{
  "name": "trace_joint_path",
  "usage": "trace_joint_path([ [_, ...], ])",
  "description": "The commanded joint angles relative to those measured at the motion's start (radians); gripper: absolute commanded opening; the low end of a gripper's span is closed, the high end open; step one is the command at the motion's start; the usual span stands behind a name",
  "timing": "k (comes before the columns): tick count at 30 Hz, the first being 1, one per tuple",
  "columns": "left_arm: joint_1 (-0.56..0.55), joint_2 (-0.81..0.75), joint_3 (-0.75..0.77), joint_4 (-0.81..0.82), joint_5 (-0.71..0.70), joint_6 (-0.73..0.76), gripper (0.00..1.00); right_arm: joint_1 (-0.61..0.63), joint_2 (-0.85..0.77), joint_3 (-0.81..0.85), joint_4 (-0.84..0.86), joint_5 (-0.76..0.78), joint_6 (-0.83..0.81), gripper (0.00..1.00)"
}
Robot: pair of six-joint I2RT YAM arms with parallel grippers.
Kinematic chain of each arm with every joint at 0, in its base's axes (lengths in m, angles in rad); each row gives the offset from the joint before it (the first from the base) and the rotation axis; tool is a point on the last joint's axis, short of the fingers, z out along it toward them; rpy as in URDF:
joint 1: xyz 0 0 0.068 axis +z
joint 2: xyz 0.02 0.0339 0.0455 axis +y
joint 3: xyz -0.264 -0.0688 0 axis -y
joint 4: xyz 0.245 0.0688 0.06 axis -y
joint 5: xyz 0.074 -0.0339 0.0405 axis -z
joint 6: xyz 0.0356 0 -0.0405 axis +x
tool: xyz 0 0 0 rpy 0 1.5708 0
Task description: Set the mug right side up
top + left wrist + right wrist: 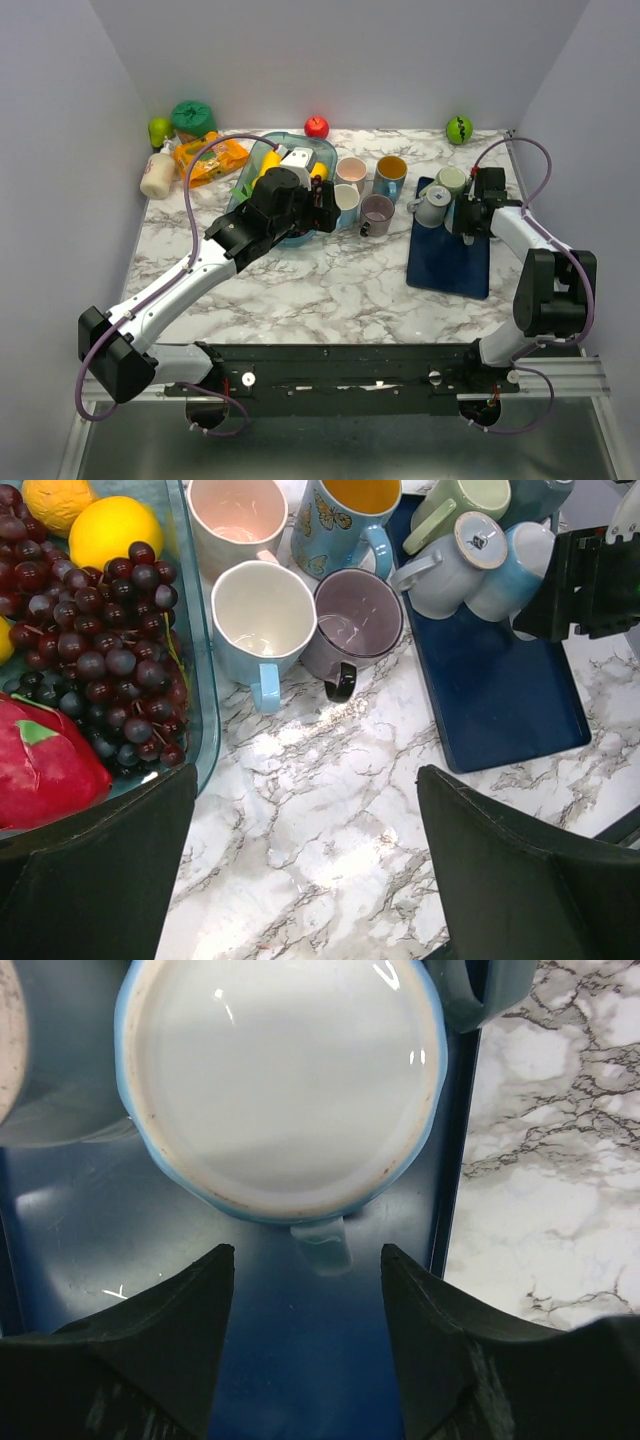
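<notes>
Blue mug (pixel 280 1080) sat base-up at top centre, my right gripper (pixel 305 1270) spread apart (empty); closing could've knocked the crowding grey mug (pixel 40 1070).

The upturned light-blue glazed ceramic mug (pixel 285 1080) has a glossy white base. The dark navy tray (pixel 250 1360) looks like smooth, sheeny plastic. The grey-veined white marble-look tabletop (pixel 330 810) is polished. The clear blue-tinted dish (pixel 200 660) is shiny.

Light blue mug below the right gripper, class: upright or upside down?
Upside down: the light blue mug shows its flat white base upward, on the blue mat.
</notes>
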Motion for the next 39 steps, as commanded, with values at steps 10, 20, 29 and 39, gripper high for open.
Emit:
trace_joint_path([
  [10,0.004,-0.031,-0.011,0.019,0.016,-0.005,0.99,0.003,0.022,0.015,0.100,0.020,-0.015,0.53],
  [20,0.004,-0.030,-0.003,0.017,0.013,0.000,0.99,0.003,0.063,0.052,0.079,0.040,-0.018,0.24],
  [29,0.004,-0.033,-0.002,0.019,0.019,0.001,0.99,0.003,0.045,0.080,0.039,0.048,-0.018,0.01],
  [39,0.004,-0.033,0.001,0.050,0.091,0.003,0.99,0.006,-0.237,0.049,-0.044,-0.142,0.057,0.01],
])
